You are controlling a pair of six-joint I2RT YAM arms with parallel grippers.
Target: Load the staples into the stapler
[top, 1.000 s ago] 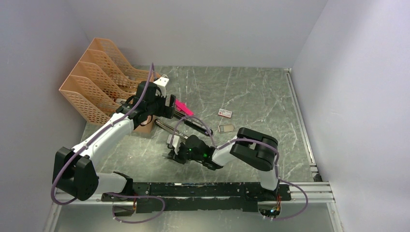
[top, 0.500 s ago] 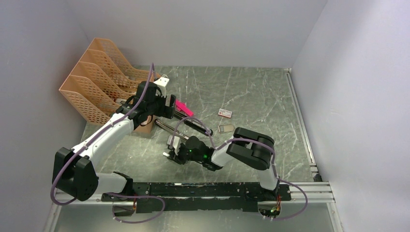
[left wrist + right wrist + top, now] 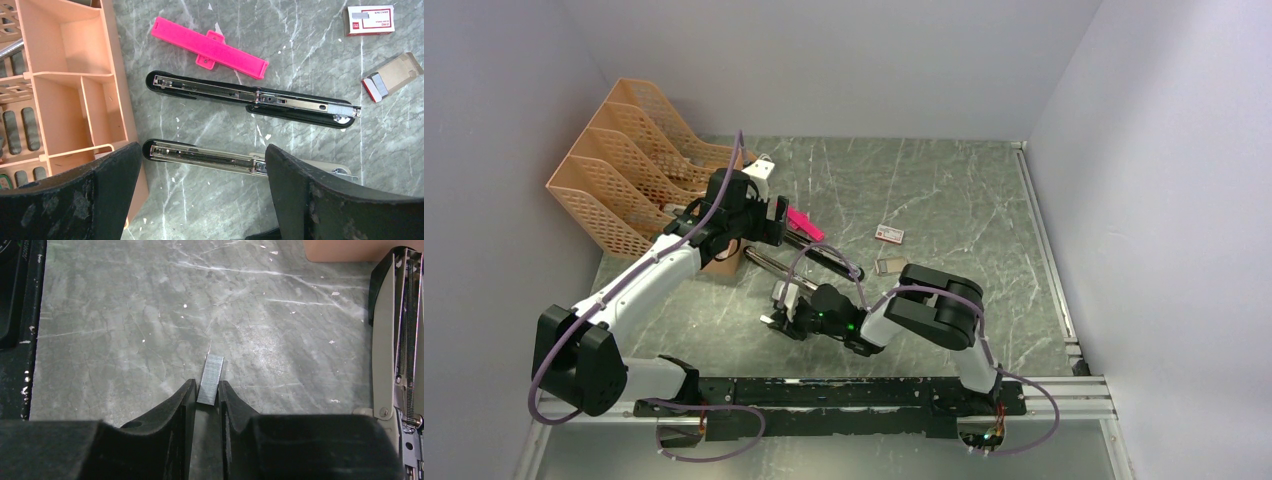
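Observation:
A short silvery strip of staples (image 3: 211, 371) lies flat on the marble. Its near end sits between the tips of my right gripper (image 3: 206, 388), whose jaws stand only a little wider than the strip, with a thin dark gap on the right side. The stapler (image 3: 395, 340) lies opened at that view's right edge, its rail and spring showing. In the left wrist view the same stapler (image 3: 200, 156) lies under my wide-open left gripper (image 3: 202, 167). A second opened black stapler (image 3: 250, 97) lies just beyond it. From above, my right gripper (image 3: 776, 318) is low on the table and my left gripper (image 3: 774, 222) hovers.
A pink plastic piece (image 3: 210, 47) lies beyond the staplers. A white staple box with red print (image 3: 369, 20) and an open cardboard tray of staples (image 3: 392, 82) lie to the right. The orange desk organiser (image 3: 65, 90) and file racks (image 3: 634, 170) stand on the left.
The right arm's elbow has drifted slightly left while its gripper stays at about the same spot on the table. The left arm has not moved.

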